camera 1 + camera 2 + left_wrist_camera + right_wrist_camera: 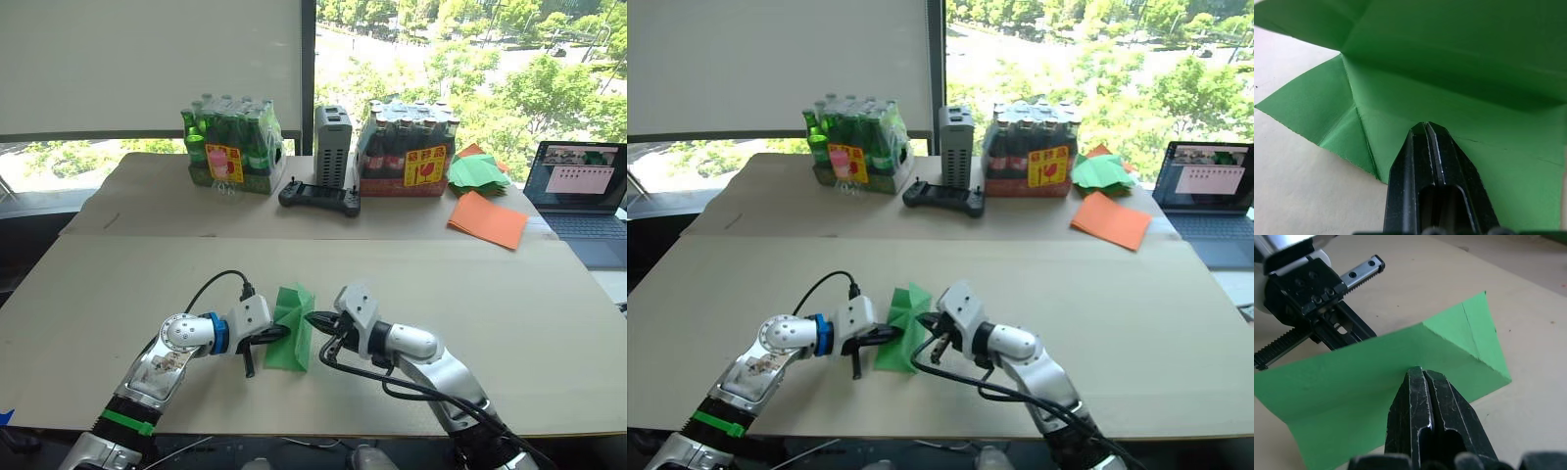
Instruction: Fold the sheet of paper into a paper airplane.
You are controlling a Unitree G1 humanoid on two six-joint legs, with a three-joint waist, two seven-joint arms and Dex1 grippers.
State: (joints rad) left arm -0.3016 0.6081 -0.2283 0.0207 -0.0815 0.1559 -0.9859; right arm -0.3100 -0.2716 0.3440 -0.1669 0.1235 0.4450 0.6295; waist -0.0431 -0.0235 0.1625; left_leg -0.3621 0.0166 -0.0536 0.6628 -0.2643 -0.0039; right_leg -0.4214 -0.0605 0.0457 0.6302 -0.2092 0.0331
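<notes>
Both two-fingered black grippers press on the creased bright green sheet of paper (290, 328) at the near middle of the pale tabletop (509, 304).

Head views: the left gripper (277, 334) and right gripper (313, 318) meet it from opposite sides; far back stand two shrink-wrapped bottle packs (232, 147), a black handheld controller (319, 199), orange sheets (487, 219), a green paper heap (478, 171) and a laptop (576, 188). Left wrist: fingers (1422, 147) shut, resting on the paper. Right wrist: fingers (1422, 387) pressed together on the raised ridge, the other gripper behind.

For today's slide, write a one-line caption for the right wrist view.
Right gripper with fingers shut, pushing against the creased green sheet of paper above the table, the left gripper opposite.
</notes>
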